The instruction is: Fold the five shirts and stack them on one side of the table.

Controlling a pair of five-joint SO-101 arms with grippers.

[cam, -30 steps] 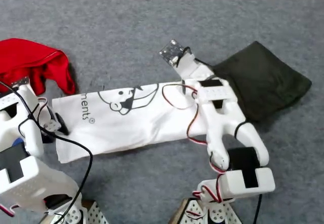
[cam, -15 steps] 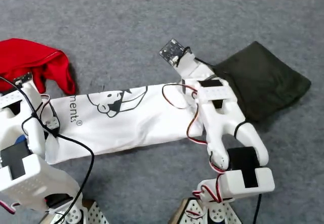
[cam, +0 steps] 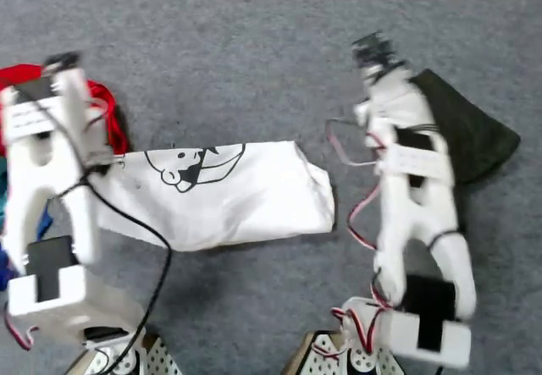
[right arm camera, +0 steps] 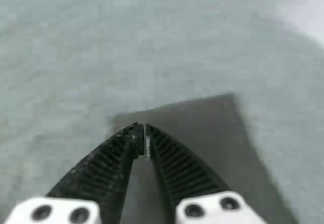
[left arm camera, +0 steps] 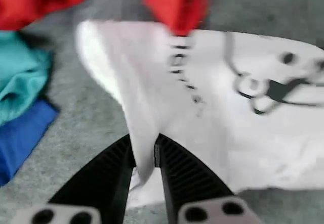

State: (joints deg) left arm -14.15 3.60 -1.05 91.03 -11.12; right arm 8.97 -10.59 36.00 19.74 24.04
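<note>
A white shirt with a black drawing lies lengthwise across the middle of the table. Its left end is lifted, and my left gripper is shut on that edge of the white shirt. In the high view the left gripper hangs at the shirt's left end. A dark folded shirt lies at the right. My right gripper is shut with nothing in it, above the far left edge of the dark shirt. From above, the right gripper sits beside the dark shirt's left corner.
A red shirt is bunched at the far left behind the left arm, also in the left wrist view as the red shirt. A teal shirt and a blue shirt lie beside it. Grey table surface stretches behind the white shirt.
The right gripper left the white shirt's right end and swung back and right over the dark shirt. The left arm rose, dragging the white shirt leftward and lifting its left end.
</note>
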